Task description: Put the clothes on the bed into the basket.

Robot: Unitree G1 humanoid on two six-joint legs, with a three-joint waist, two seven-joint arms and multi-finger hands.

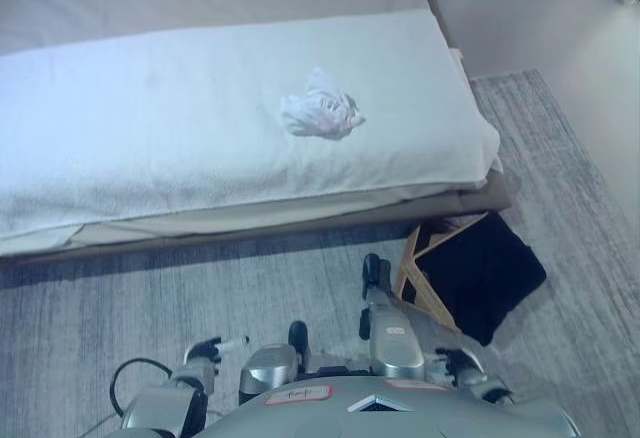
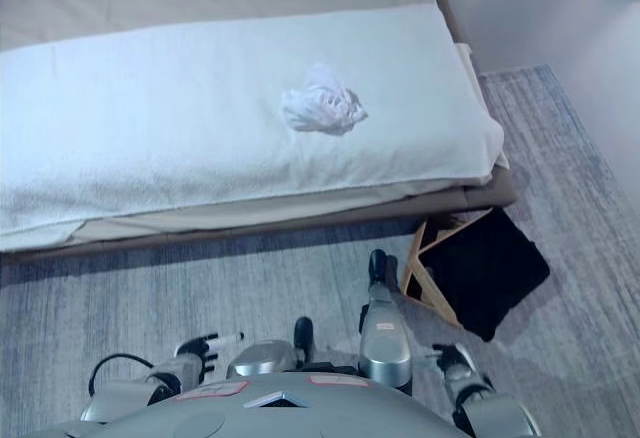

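White bedding covers the bed [image 1: 150,128], where crumpled white clothes [image 1: 321,113] lie, soft and light, best pinched at the top. Left hand [image 1: 215,350] hangs relaxed; right hand [image 2: 457,362] unclear. Basket [image 1: 470,276] stands nearby.

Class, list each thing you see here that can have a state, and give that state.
White garment: crumpled, lying on the bed.
Bed: covered by a white blanket.
Basket: on the rug beside the bed's corner, dark lining.
Left hand: low, holding nothing.
Right hand: low, holding nothing.
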